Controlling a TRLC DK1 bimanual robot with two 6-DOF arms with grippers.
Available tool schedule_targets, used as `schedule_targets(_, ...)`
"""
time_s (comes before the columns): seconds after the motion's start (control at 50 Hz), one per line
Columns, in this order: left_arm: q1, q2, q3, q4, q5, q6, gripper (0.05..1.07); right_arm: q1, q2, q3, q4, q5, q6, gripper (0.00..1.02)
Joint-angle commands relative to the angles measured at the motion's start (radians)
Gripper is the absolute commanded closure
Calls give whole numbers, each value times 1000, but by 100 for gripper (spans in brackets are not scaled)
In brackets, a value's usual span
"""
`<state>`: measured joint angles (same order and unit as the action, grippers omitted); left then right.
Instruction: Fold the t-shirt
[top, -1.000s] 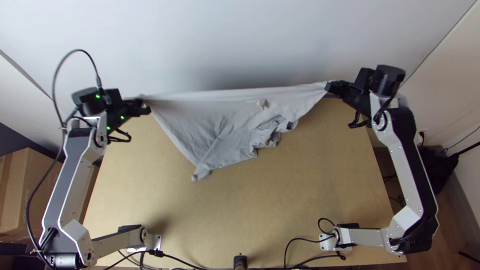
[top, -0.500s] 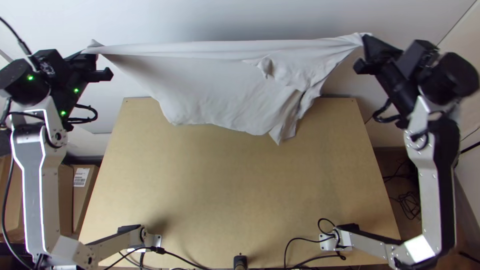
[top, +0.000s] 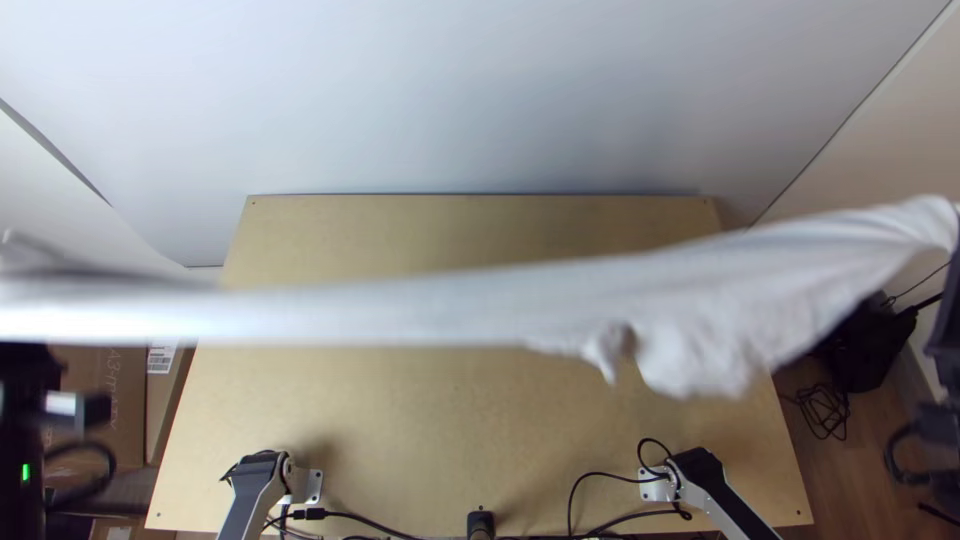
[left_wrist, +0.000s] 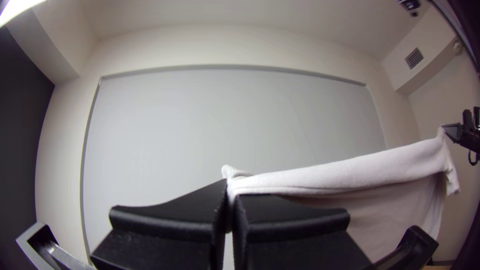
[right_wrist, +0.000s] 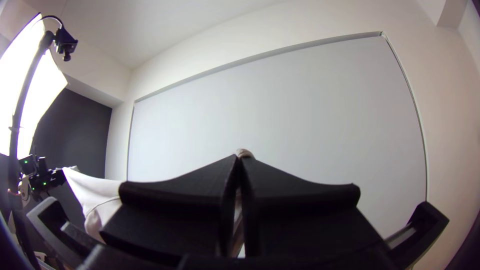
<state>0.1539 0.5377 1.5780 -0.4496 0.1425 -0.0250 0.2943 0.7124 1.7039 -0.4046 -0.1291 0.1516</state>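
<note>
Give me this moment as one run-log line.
t-shirt: stretched above table; left gripper: shut on one end; right gripper: shut on other end

Cardbd box (top: 125, 370) nr table (top: 450, 440), w/ wall vent (left_wrist: 414, 58)

Looks like soft, matt cloth on the t-shirt (top: 450, 305). Reads as smooth, dull wood across the tabletop (top: 450, 420), satin metal along the left arm's link (top: 248, 508), and plain matt cardboard on the box (top: 115, 400).
</note>
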Motion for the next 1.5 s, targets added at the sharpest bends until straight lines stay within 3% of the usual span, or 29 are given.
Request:
schedule_targets(0.0,16,-76,-42,-57,-6,13,105,3,-31,-24,-31,11,5,100)
schedule_targets(0.2,21,-73,-93,-146,-6,-53,105,3,-30,-113,-37,13,32,100)
schedule_targets(0.46,-19,-58,-475,-133,8,-156,105,20,-68,-616,95,13,147,100)
schedule_targets(0.64,-50,-39,-863,37,28,-196,105,37,-34,-1004,274,13,217,100)
schedule_targets(0.76,-86,61,-1021,175,28,-201,105,32,110,-1129,412,13,255,100)
schedule_targets(1.08,-105,530,-1046,462,29,-168,105,-32,627,-1006,675,-6,241,100)
schedule_targets(1.26,-102,748,-958,552,29,-142,105,-47,845,-853,699,-7,198,100)
schedule_targets(1.48,-103,966,-779,560,43,-139,105,-78,1058,-659,707,-7,195,100)
